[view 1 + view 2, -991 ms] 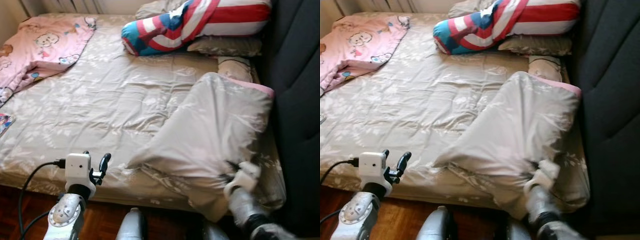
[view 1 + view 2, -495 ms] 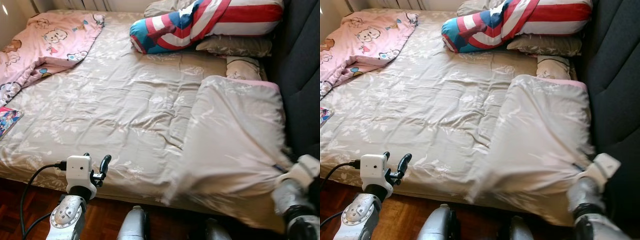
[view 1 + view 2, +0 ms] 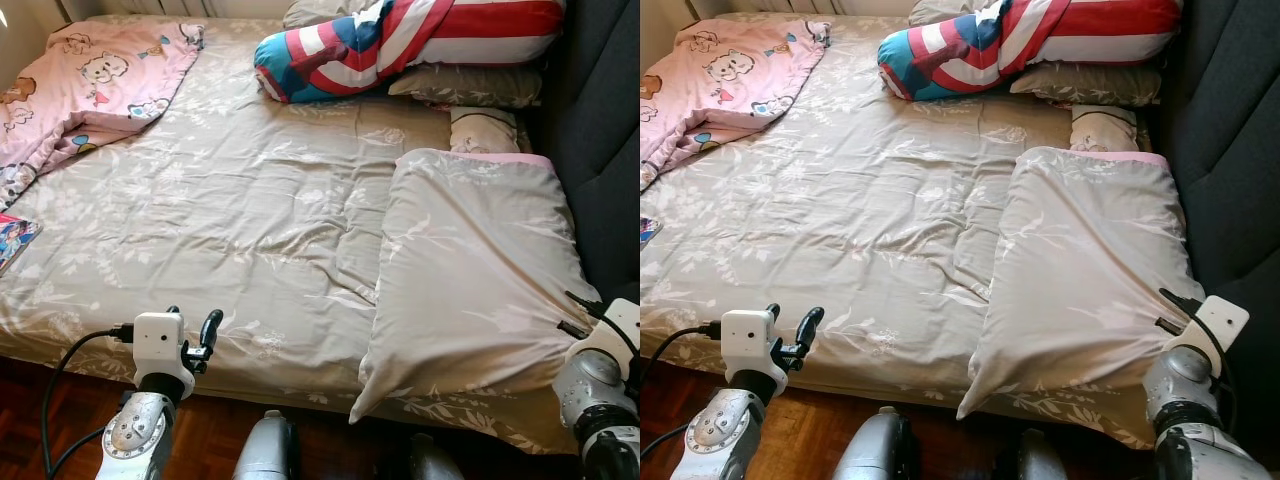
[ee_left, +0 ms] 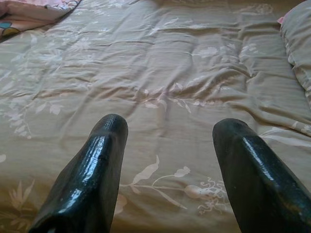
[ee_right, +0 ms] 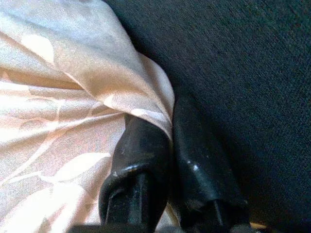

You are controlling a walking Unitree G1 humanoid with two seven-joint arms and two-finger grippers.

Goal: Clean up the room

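The bed (image 3: pixel 200 200) takes up nearly the whole scene, spread with a beige leaf-print sheet (image 3: pixel 250 180) that is rumpled through the middle. Along its right side runs a dark upholstered wall panel (image 3: pixel 605 120). At the far left lies a pink cartoon blanket (image 3: pixel 80 80); at the far end a red, white and blue striped cushion (image 3: pixel 400 40) rests on a beige pillow (image 3: pixel 470 85).

On the right half of the bed a folded beige quilt (image 3: pixel 470 270) (pink trim at its far edge) lies flat, its near left corner hanging just over the mattress edge. The right hand (image 5: pixel 167 145) is clenched on the quilt's near right corner, pressed up against the dark panel. The left hand (image 4: pixel 167 145) hovers released over the near edge of the sheet, holding nothing. A small colourful book (image 3: pixel 15 240) sits at the left edge of the bed.

Risks, as I judge them: the pinch catches only a thin fold of cloth, so a sharp tug could slip it free; and dragging it nearward could pull the overhanging quilt onto the wooden floor (image 3: pixel 60 400). The right arm has almost no room against the panel, so any swing rightward would scrape it. Open room lies to the left, across the middle of the sheet.
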